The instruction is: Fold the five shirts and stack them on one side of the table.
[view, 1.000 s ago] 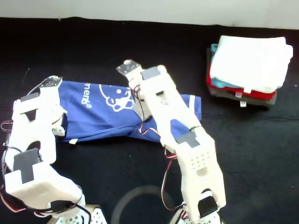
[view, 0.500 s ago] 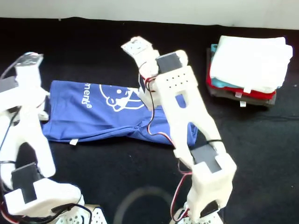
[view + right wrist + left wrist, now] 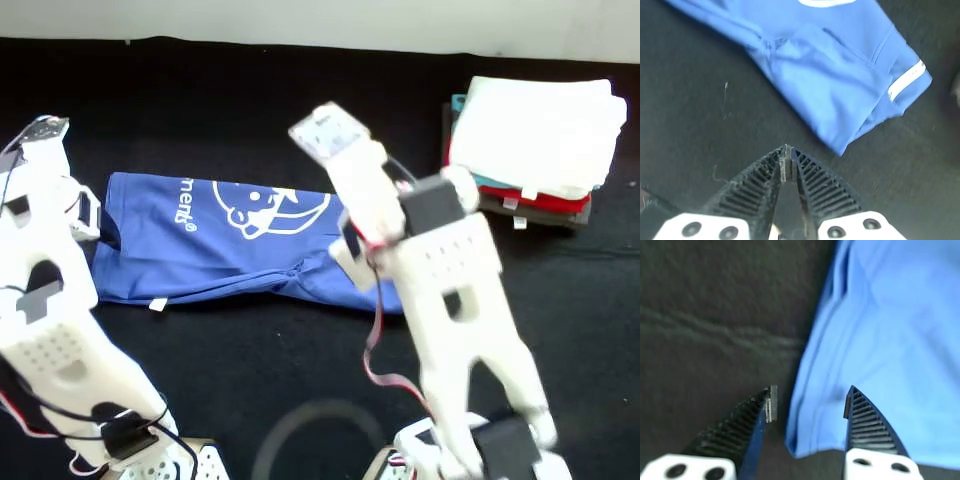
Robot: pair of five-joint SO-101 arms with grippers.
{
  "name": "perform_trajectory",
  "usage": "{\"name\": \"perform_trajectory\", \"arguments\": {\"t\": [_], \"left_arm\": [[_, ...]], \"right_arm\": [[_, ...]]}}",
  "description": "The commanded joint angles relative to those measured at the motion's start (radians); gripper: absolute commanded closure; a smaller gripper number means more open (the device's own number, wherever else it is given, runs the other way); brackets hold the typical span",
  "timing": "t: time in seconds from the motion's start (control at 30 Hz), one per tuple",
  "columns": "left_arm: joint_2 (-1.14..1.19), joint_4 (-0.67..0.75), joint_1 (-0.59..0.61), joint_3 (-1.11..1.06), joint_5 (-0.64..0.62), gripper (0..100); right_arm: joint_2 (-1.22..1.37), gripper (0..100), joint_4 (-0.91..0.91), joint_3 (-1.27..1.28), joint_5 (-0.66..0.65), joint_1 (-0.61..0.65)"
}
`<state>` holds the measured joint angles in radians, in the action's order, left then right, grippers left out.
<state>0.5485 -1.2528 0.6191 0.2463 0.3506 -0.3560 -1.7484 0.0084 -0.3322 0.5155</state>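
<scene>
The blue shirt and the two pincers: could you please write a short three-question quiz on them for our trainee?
1. True or false: the right pincer is shut on the blue shirt.
2. Which colour lies on top of the stack of folded shirts? A red, B white, C teal.
3. Fill in: the left pincer, over the shirt's edge, is ____ (open or shut).

Key: 1 false, it is shut but holds nothing; 2 B; 3 open.
</scene>
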Motion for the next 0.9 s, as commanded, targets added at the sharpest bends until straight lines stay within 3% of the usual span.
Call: {"name": "perform_trajectory", "arguments": {"t": [0.0,0.17,0.3,0.37,0.47,0.7,0.87], "left_arm": [[0.09,-0.068,-0.047,0.136,-0.006,78],[0.222,-0.196,-0.128,0.239,-0.009,78],[0.288,-0.308,-0.156,0.328,-0.008,78],[0.317,-0.348,-0.159,0.369,-0.006,84],[0.363,-0.376,-0.145,0.427,-0.005,100],[0.398,-0.445,0.015,0.578,0.0,99],[0.398,-0.473,0.176,0.739,0.124,99]], "right_arm": [[-0.234,99.1,-0.015,0.151,-0.012,-0.015],[-0.433,99.1,-0.015,0.297,-0.012,-0.039],[-0.518,99.1,-0.015,0.357,-0.014,-0.176],[-0.547,99.1,-0.013,0.369,-0.014,-0.255],[-0.575,99.1,-0.012,0.369,-0.014,-0.348],[-0.587,99.1,-0.01,0.4,-0.014,-0.44],[-0.59,99.1,0.019,0.532,-0.011,-0.443]]}}
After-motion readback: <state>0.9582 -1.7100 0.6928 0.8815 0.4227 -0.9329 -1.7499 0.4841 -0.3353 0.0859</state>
